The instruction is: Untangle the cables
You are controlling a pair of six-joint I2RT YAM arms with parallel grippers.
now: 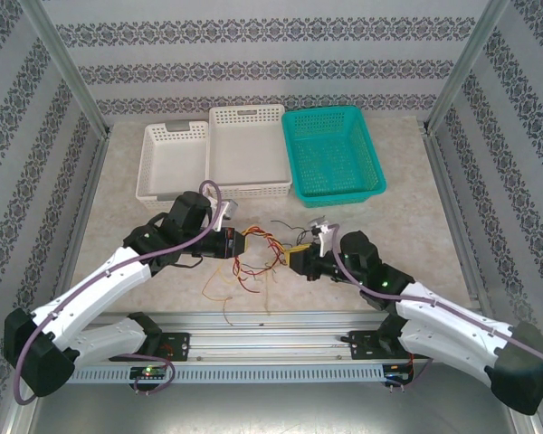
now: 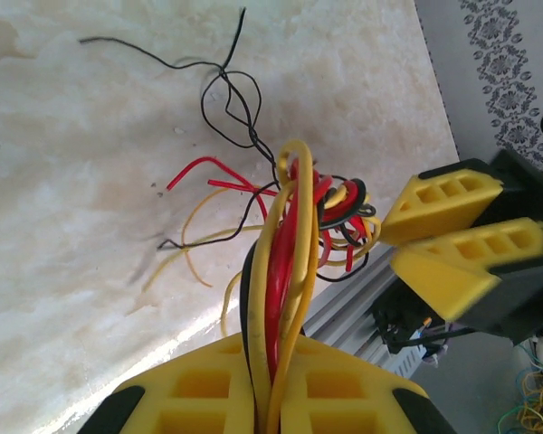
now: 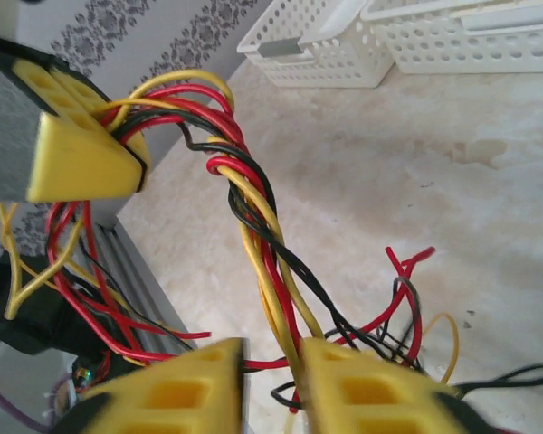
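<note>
The cables (image 1: 258, 256) form a twisted bundle of red, yellow and black wires hanging above the table between my two grippers. My left gripper (image 2: 276, 348) is shut on one end of the cables (image 2: 288, 226); it also appears in the top view (image 1: 244, 242) and as a yellow wedge in the right wrist view (image 3: 81, 149). My right gripper (image 3: 271, 348) is open, with a gap between its fingers; the cables (image 3: 253, 208) run down into that gap along the right finger. From the left wrist its fingers (image 2: 443, 203) stand apart. In the top view the right gripper (image 1: 296, 256) is just right of the bundle.
Two white baskets (image 1: 172, 163) (image 1: 247, 149) and a teal basket (image 1: 333, 154) stand at the back of the table. Loose wire ends (image 1: 226, 289) trail toward the metal rail (image 1: 271, 321) at the near edge. A thin black wire (image 2: 226, 90) lies on the tabletop.
</note>
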